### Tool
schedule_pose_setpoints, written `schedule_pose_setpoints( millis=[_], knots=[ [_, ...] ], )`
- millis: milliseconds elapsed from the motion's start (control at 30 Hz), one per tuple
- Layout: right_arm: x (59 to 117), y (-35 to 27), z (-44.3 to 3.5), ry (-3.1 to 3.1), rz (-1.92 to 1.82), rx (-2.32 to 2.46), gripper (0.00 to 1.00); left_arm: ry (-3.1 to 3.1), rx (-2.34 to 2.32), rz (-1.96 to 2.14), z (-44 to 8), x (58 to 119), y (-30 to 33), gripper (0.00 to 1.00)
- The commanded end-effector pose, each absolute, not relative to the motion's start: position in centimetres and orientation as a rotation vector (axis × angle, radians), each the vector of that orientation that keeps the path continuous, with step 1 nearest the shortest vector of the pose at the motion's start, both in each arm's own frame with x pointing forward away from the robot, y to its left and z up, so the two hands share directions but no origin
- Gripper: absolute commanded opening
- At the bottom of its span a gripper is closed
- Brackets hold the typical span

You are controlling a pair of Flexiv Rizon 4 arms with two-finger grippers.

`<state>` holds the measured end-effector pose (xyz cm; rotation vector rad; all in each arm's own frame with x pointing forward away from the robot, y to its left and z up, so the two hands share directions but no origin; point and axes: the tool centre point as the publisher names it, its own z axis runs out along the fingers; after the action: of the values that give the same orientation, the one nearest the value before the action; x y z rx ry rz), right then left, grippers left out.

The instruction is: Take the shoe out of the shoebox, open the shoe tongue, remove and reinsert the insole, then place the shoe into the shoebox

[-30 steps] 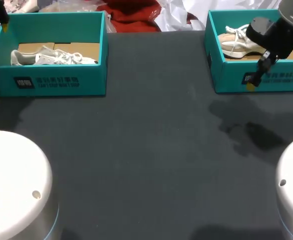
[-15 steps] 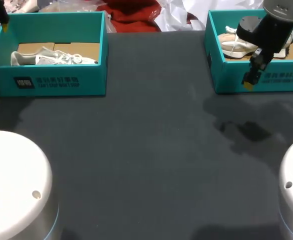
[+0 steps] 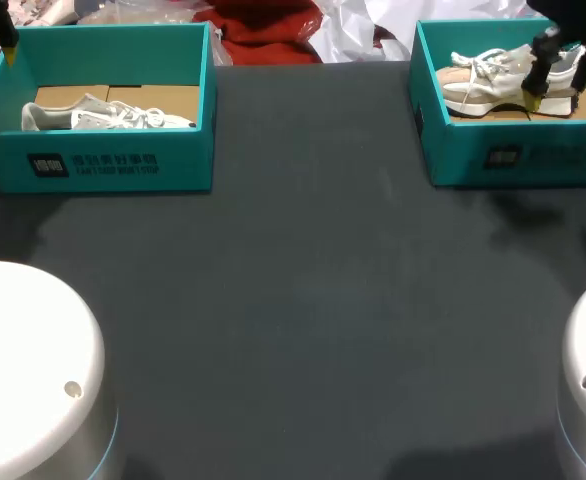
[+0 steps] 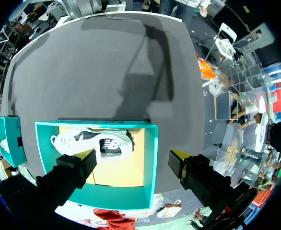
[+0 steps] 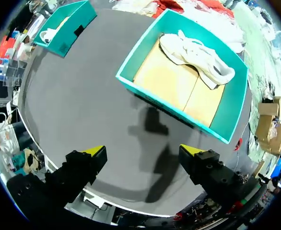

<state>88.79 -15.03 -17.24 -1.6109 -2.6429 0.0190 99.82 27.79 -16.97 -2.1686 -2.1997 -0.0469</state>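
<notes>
Obs.: within the last second the right hand (image 3: 535, 96) rose from in front of the right box's (image 3: 518, 160) near wall and moved back over the box. In the head view it was above the right shoe (image 3: 478, 82), near the heel end. Its shadow, still on the table (image 3: 313, 280) in front of the box, had shifted nearer the wall.

Right hand state: wrist view showed the fingers spread wide with nothing between them. The box and shoe lay ahead of the tips, apart from them.

Left hand (image 3: 9, 48): no change. It hung at the far corner of the left box (image 3: 123, 165), fingers wide apart and empty, with the left shoe (image 3: 103, 115) lying on its side inside.

Right shoe: on the cardboard floor of its box, against the far wall, not yet touched.

Reading: approach phase for the take-out step. Shoe is still boxed, so none of the task is done. Next would likely be a descent onto the shoe, keeping clear of the box wall.
</notes>
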Motion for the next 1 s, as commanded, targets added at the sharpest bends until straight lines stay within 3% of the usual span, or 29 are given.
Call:
schedule_pose_setpoints(
  millis=[33, 133, 533, 900, 1000],
  knots=[
    [91.9, -17.0, -17.3, -2.424, 0.155, -1.788, 1.00, -2.198, -2.169, -0.048, -16.9, 99.8, 27.8, 1.00],
    [93.0, -18.4, -18.1, -2.245, 0.341, -1.956, 1.00, -2.198, -2.169, -0.048, -16.9, 99.8, 27.8, 1.00],
    [93.0, -18.4, -18.1, -2.245, 0.341, -1.956, 1.00, -2.198, -2.169, -0.048, -16.9, 99.8, 27.8, 1.00],
    [102.0, -19.2, -17.0, -2.334, 0.161, -2.160, 1.00, -2.198, -2.169, -0.048, -16.9, 99.8, 27.8, 1.00],
    [103.7, -19.9, -17.6, -2.226, 0.264, -2.282, 1.00, -2.198, -2.169, -0.048, -16.9, 99.8, 27.8, 1.00]
  ],
)
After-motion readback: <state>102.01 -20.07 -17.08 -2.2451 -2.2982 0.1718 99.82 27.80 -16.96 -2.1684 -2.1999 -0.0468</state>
